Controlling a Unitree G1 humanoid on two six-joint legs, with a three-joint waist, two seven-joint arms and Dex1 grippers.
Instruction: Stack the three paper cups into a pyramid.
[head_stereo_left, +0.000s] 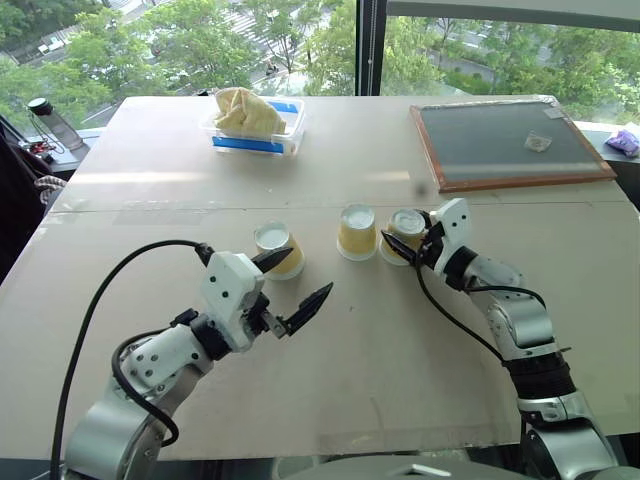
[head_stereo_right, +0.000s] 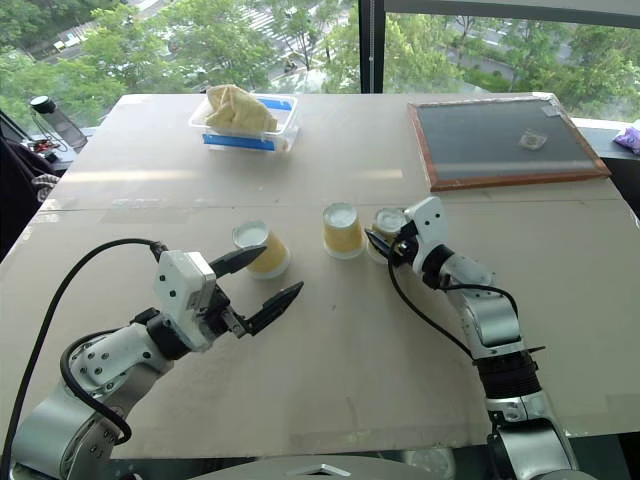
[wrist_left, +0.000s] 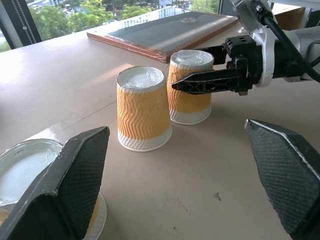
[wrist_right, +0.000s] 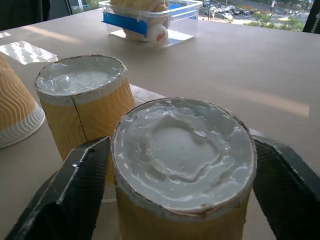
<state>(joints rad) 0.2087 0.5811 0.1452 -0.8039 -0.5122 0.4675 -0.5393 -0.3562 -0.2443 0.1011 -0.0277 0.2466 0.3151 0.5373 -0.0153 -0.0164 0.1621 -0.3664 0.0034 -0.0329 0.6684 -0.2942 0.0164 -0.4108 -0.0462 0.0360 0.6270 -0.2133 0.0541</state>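
Paper cups, plastic and board on a matt table

The three paper cups (wrist_left: 143, 109) have rippled, corrugated yellow-orange sides and crinkled white bases with a faint sheen. The table (head_stereo_left: 400, 340) looks like dull, smooth board. The box (head_stereo_left: 255, 135) is clear glossy plastic. The tray (head_stereo_left: 505, 145) has a wooden frame and a dark matt face.

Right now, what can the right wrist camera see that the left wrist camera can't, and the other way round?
Only the right wrist view has the clear plastic box at the table's far edge. Only the left wrist view has the framed dark board and the right claw from the side, open around the right cup. Both share the right and middle cups.
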